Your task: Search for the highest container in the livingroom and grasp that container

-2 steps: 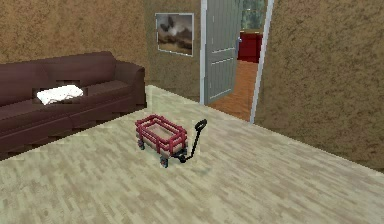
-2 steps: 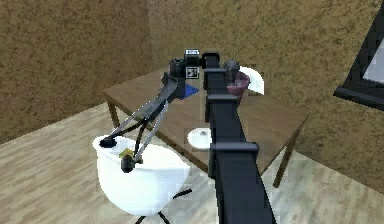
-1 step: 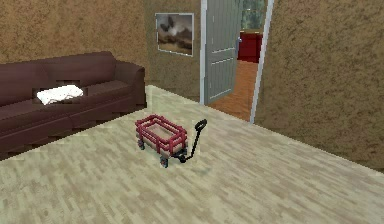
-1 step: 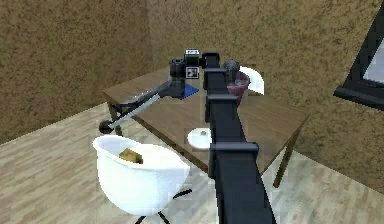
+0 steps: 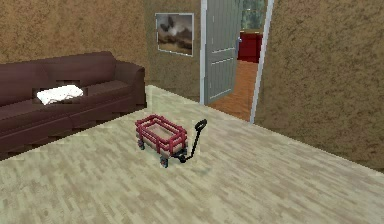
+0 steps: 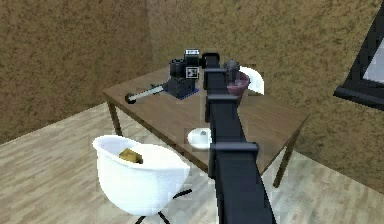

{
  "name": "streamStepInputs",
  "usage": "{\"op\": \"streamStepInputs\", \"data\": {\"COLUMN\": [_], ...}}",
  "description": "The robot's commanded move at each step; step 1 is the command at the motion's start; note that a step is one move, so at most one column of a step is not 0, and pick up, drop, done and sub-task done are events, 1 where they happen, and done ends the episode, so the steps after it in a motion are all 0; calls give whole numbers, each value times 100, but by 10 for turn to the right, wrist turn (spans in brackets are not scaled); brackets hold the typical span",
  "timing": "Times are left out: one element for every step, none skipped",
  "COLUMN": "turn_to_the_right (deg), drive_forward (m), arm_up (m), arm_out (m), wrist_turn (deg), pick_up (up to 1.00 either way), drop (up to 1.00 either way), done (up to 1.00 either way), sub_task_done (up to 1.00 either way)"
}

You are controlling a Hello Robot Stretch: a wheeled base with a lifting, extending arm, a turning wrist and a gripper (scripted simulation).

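One dark container [image 6: 238,84] stands on the wooden table [image 6: 272,120], just beside the arm [image 6: 228,130]. Nearby to its left, the pincer [image 6: 180,84] is over the tabletop. Whether it holds anything cannot be told. A white dish [image 6: 200,137] and a white chair [image 6: 140,172] are nearer.

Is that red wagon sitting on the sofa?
No, the wagon stands on the floor, apart from the sofa.
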Motion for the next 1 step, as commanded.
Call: {"op": "streamStepInputs", "data": {"turn_to_the_right": [0], "drive_forward": [0], "arm_up": [0], "arm_out": [0], "wrist_turn": [450], "pick_up": [0], "drop": [0], "done": [0], "sub_task_done": [0]}}
